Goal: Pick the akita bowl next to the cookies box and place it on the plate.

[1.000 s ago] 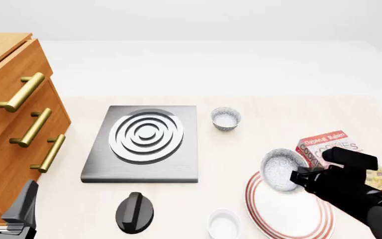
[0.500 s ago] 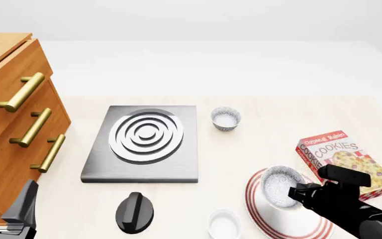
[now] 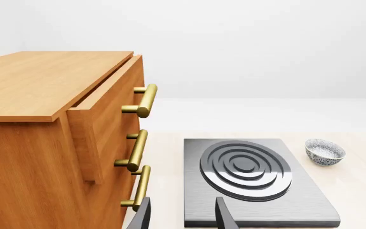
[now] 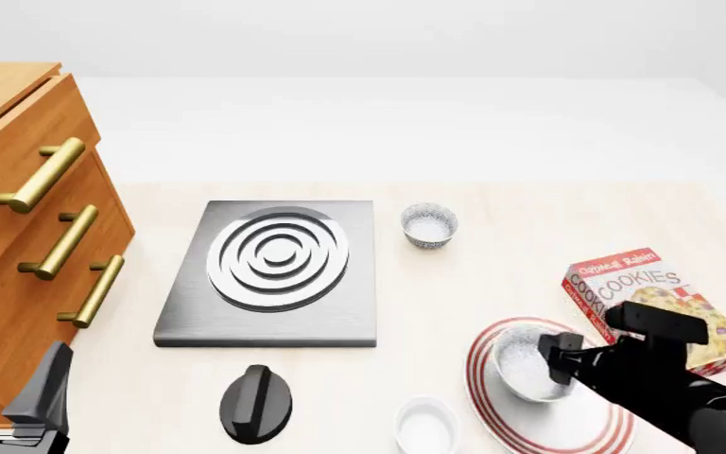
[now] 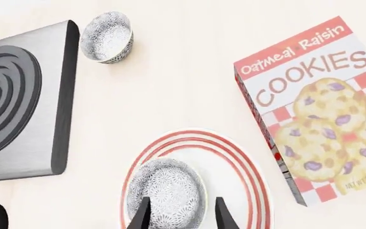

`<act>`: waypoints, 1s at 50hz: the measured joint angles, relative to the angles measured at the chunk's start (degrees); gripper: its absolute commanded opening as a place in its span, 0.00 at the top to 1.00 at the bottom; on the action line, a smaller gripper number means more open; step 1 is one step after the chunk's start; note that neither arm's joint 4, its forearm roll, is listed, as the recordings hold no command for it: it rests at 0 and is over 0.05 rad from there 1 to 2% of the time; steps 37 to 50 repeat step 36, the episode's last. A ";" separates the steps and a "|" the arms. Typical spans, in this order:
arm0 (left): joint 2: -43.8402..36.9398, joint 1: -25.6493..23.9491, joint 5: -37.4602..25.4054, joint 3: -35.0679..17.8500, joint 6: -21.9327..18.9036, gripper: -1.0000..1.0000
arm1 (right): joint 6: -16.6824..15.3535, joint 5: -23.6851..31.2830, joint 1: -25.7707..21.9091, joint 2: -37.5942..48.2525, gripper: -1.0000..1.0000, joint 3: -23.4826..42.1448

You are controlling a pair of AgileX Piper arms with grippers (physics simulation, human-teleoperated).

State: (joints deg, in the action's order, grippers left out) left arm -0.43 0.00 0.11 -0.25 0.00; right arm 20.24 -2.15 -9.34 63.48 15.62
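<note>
Front view, reading from the left: a wooden drawer cabinet with brass bar handles (image 4: 35,236) stands at the table's edge, and below it the left gripper (image 4: 10,397) sits low and idle, its dark fingers spread apart with nothing between them. Next comes a brushed-metal stove plate with concentric rings (image 4: 275,270), with a black knob (image 4: 256,402) in front of it. Beyond the stove's far right corner sits the twin speckled grey-and-white bowl (image 4: 429,225), alone and well apart from the action. A smooth plain white cup (image 4: 426,426) rests just beside the large white plate with red concentric rings (image 4: 596,430). Over that plate the right gripper (image 4: 552,364) has let go of the small speckled akita bowl (image 4: 521,359); in the right wrist view the two dark fingers (image 5: 141,214) straddle the bowl's near edge, spread open. The bowl sits on the plate's left half. Furthest right lies the red-and-white cookies box (image 4: 653,298), just beside the plate. To my eye this is the placing step, nearly done: what remains is to lift the arm straight up so the rim isn't dragged.
</note>
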 measured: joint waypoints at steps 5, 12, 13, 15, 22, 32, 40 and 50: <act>0.00 0.00 0.00 0.00 0.00 0.00 | -1.09 5.92 0.42 -5.15 0.00 4.44; 0.00 0.00 0.00 0.00 0.00 0.00 | -1.63 12.98 3.89 -19.09 0.00 13.99; 0.00 0.00 0.00 0.00 0.00 0.00 | -2.09 13.33 4.86 -22.13 0.00 15.24; 0.00 0.00 0.00 0.00 0.00 0.00 | -4.06 13.82 6.90 -28.81 0.00 16.99; 0.00 0.00 0.00 0.00 0.00 0.00 | -7.85 11.30 10.41 -46.27 0.00 17.92; 0.00 0.00 0.00 0.00 0.00 0.00 | -11.57 -3.48 15.35 -57.23 0.00 9.04; 0.00 0.00 0.00 0.00 0.00 0.00 | -21.41 -13.97 4.34 -54.10 0.00 7.47; 0.00 0.00 0.00 0.00 0.00 0.00 | -21.41 -13.97 4.34 -54.10 0.00 7.47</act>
